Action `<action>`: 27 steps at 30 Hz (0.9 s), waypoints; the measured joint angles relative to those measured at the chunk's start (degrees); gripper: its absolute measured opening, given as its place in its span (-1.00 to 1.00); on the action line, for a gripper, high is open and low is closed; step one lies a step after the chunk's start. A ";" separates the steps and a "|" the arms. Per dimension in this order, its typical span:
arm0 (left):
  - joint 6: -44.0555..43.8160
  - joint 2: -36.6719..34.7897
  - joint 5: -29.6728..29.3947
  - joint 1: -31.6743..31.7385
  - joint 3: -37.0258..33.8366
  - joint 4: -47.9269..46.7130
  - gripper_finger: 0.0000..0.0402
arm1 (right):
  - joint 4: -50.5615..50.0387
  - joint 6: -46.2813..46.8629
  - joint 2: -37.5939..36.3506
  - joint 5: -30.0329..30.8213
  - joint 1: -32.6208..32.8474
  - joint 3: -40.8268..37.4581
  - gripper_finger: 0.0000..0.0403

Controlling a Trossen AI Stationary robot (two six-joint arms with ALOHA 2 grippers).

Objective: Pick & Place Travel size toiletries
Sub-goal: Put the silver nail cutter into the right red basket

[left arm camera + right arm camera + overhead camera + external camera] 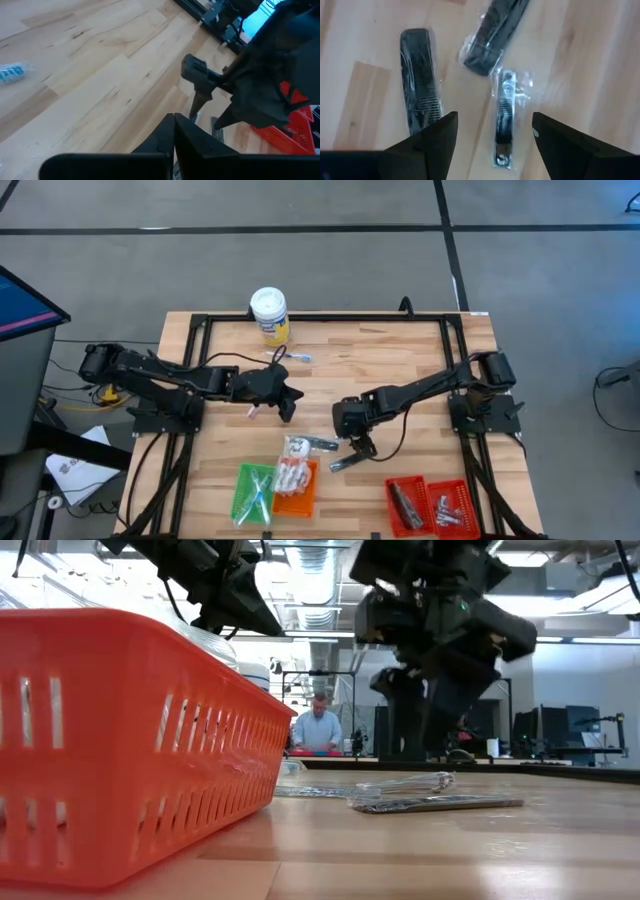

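We see a pale wooden bench framed in black rails, on grey floor; across the room a person sits at a far desk. At left a monitor edges in. The left gripper hangs over mid-bench, jaws pressed together, empty. Behind it stands a tub. Near the front edge lie a green tray and an orange tray holding white packets. The right gripper hovers with jaws spread over a clear-wrapped silvery clipper, between a wrapped dark comb and another, all flat on wood. Rightmost, two red trays hold small pieces.
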 joint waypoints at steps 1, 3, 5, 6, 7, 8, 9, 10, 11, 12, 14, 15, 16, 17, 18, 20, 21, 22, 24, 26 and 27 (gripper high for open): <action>0.00 0.00 0.00 -0.02 0.00 0.01 -1.00 | 0.98 0.61 0.02 -0.13 0.22 -0.91 0.23; -0.05 0.00 -0.01 -0.02 0.00 -0.02 -1.00 | 2.49 1.63 0.02 -0.13 0.59 -2.12 0.23; -0.20 0.00 -0.02 -0.02 0.00 0.00 -1.00 | 3.55 2.16 0.01 0.11 0.50 -2.85 0.23; -0.21 0.00 -0.02 -0.02 0.00 0.00 -1.00 | 3.94 2.40 0.00 0.57 0.40 -3.28 0.23; -0.23 0.00 -0.02 -0.02 0.00 0.00 -1.00 | 4.09 2.68 0.02 1.18 0.11 -3.59 0.23; -0.23 0.00 -0.02 0.00 0.00 0.00 -1.00 | 4.36 2.72 0.00 1.35 -0.31 -3.95 0.23; -0.21 0.00 -0.03 0.00 0.00 0.00 -1.00 | 4.90 2.97 0.00 1.43 -0.81 -4.31 0.23; -0.20 0.00 -0.04 0.05 0.00 -0.01 -1.00 | 5.28 3.23 0.00 1.67 -1.29 -4.69 0.23; -0.20 0.00 -0.04 0.29 0.00 0.00 -1.00 | 5.26 3.74 0.00 1.73 -1.78 -5.06 0.23; -0.20 0.00 -0.04 0.51 0.00 0.02 -1.00 | 5.07 4.08 0.00 1.90 -2.22 -5.31 0.23; -0.24 0.00 -0.04 0.68 0.00 0.00 -1.00 | 5.24 4.11 0.00 1.95 -2.72 -5.74 0.23; -0.32 0.00 -0.05 0.68 0.00 0.04 -1.00 | 5.56 3.84 0.00 1.96 -2.78 -6.12 0.23; -0.33 0.00 -0.06 0.68 0.00 0.06 -1.00 | 5.77 3.46 0.00 1.94 -2.81 -6.55 0.23; -0.35 0.00 -0.07 0.68 0.00 0.06 -1.00 | 6.20 3.07 0.00 1.91 -2.79 -7.00 0.23; -0.35 0.00 -0.08 0.68 0.00 0.08 -1.00 | 6.67 2.86 0.00 1.81 -2.79 -7.34 0.23; -0.35 0.00 -0.09 0.68 0.00 0.07 -1.00 | 7.56 2.60 0.00 1.79 -2.50 -7.78 0.23; -0.35 0.00 -0.09 0.68 0.00 0.07 -1.00 | 7.70 2.44 0.00 1.83 -2.40 -7.96 0.23; -0.35 0.00 -0.09 0.68 0.00 0.07 -1.00 | 7.80 2.45 0.00 1.82 -2.42 -7.97 0.23; -0.36 0.00 -0.09 0.68 0.00 0.09 -1.00 | 8.29 1.61 0.41 1.81 -2.47 -7.97 0.23; -0.37 0.00 -0.09 0.68 0.00 0.11 -1.00 | 8.45 1.31 0.76 1.19 -2.47 -7.81 0.22; -0.37 0.00 -0.09 0.68 0.00 0.15 -1.00 | 8.46 1.27 0.93 0.65 -2.48 -7.81 0.20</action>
